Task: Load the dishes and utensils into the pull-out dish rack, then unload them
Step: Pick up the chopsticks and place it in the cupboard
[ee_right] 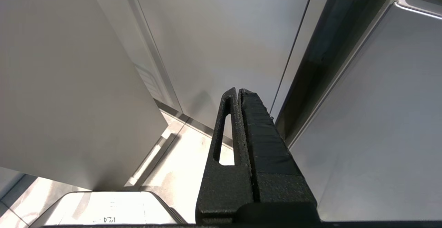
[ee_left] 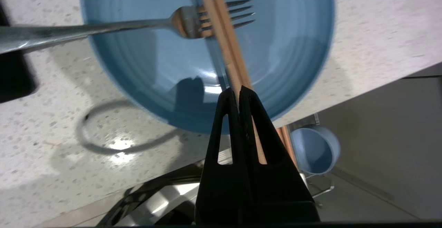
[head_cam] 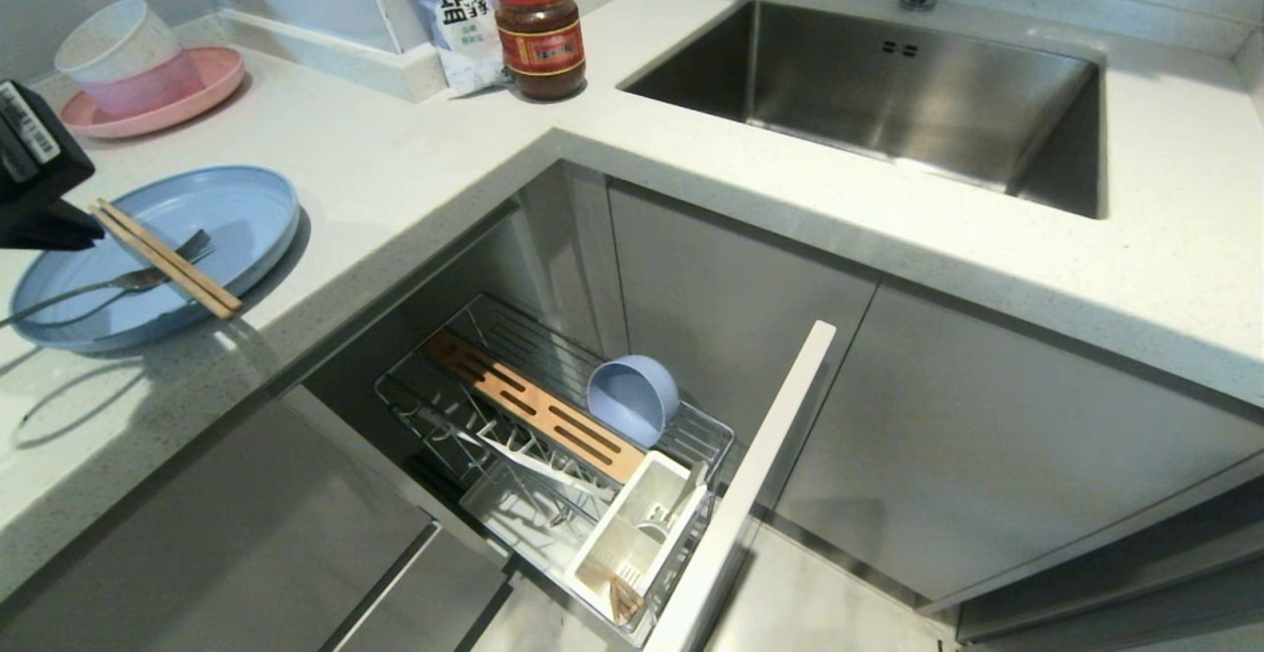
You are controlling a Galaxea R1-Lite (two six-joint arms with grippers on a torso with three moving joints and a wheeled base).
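Over the plate [head_cam: 222,212] on the surface, I'm holding the chopsticks [head_cam: 168,259] in the left gripper [ee_left: 238,90], clamped tight; they're slanting, so I'm risking one slipping free before reaching the rack [head_cam: 513,405].

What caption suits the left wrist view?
Left gripper shut on wooden chopsticks, held above a blue plate bearing a fork.
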